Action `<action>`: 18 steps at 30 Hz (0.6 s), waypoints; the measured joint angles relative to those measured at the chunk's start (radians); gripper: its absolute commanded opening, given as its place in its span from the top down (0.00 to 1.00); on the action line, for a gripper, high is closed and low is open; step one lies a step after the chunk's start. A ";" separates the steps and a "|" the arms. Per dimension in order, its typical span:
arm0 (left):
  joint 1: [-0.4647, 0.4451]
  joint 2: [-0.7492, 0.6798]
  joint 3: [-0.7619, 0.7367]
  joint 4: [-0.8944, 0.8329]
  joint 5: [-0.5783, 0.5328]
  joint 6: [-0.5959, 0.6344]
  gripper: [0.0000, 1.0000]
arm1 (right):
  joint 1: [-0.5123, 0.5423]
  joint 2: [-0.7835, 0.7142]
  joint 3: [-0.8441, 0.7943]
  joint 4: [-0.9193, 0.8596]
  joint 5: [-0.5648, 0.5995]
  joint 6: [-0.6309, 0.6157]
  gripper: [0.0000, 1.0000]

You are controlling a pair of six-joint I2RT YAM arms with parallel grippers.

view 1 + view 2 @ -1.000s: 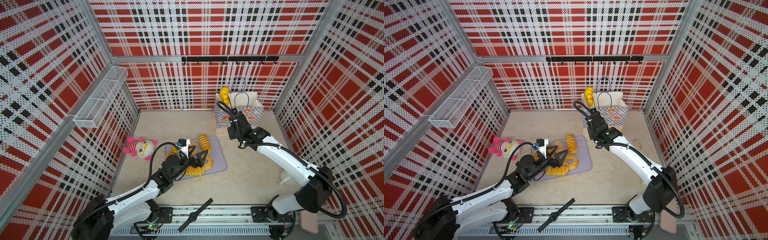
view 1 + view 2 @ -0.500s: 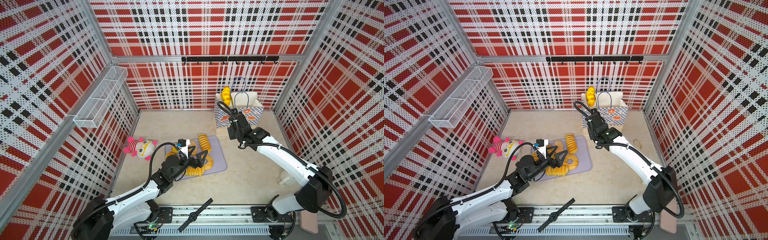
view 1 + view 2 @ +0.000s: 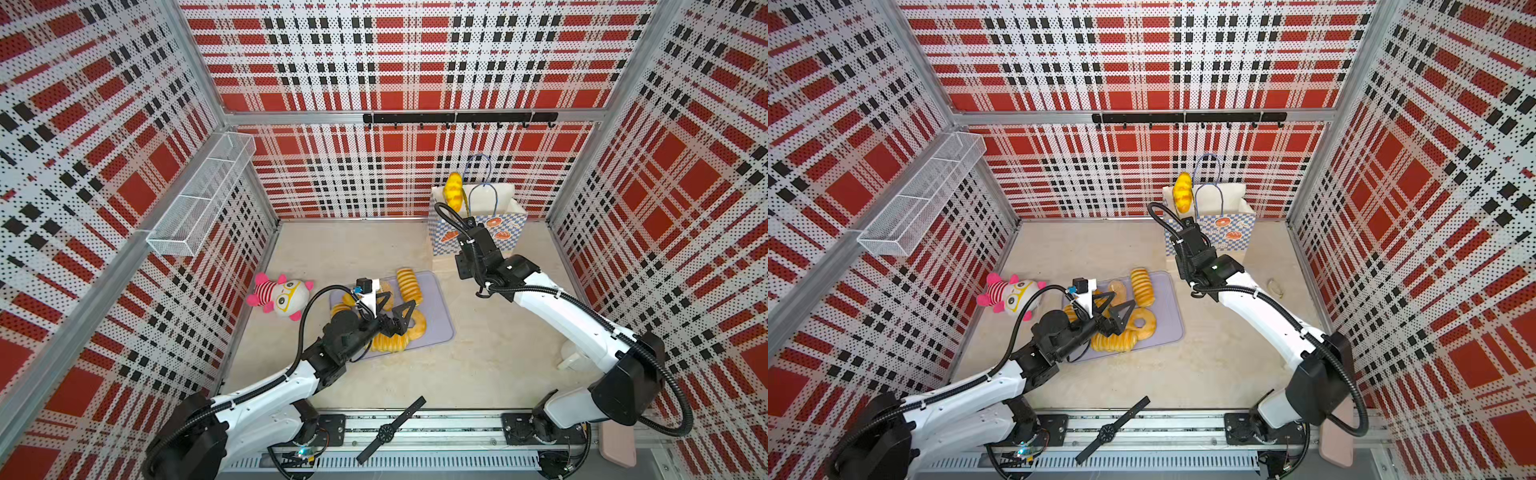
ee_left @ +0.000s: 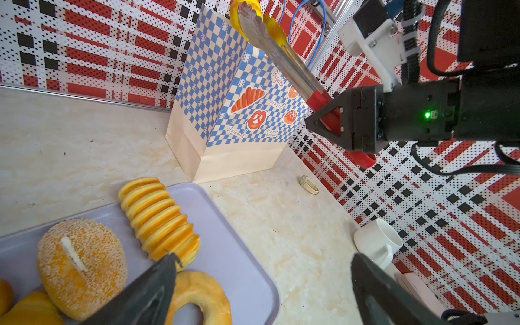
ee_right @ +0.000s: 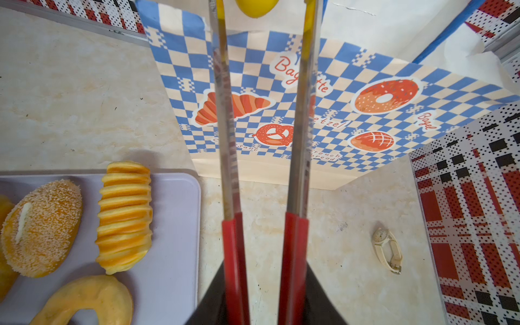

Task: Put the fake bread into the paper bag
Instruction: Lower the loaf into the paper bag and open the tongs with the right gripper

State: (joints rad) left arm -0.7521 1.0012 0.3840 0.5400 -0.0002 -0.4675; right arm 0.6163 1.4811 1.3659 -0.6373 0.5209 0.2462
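My right gripper (image 5: 264,270) is shut on the red handles of metal tongs (image 5: 225,140). The tong tips hold a yellow fake bread (image 3: 453,191) above the left edge of the paper bag's (image 3: 496,232) open mouth. The bag stands upright at the back wall, blue-checked with orange pastry drawings. More fake bread lies on a lavender tray (image 3: 438,291): a ridged loaf (image 3: 409,284), a ring doughnut (image 3: 417,324), a seeded bun (image 4: 81,264) and another ridged loaf (image 3: 388,343). My left gripper (image 3: 395,305) hovers open over the doughnut, holding nothing.
A pink-striped plush doll (image 3: 280,295) lies left of the tray. A white mug (image 4: 377,242) and a small cream watch (image 5: 387,247) sit on the floor at the right. A black wristwatch (image 3: 390,430) rests on the front rail. A wire basket (image 3: 199,203) hangs on the left wall.
The bread in the tongs has crept very slightly to the right at the bag's mouth. The left arm has not moved.
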 measured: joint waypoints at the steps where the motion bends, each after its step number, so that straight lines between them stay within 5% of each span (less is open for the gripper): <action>1: 0.000 0.000 0.000 0.000 0.000 0.000 0.02 | 0.000 0.000 0.000 0.000 0.000 0.001 0.67; 18: 0.002 -0.008 -0.002 0.005 -0.005 -0.004 0.02 | 0.000 -0.008 -0.010 0.016 -0.011 0.002 0.72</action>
State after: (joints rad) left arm -0.7506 0.9928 0.3820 0.5449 -0.0055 -0.4713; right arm 0.6163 1.4731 1.3556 -0.6212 0.5095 0.2478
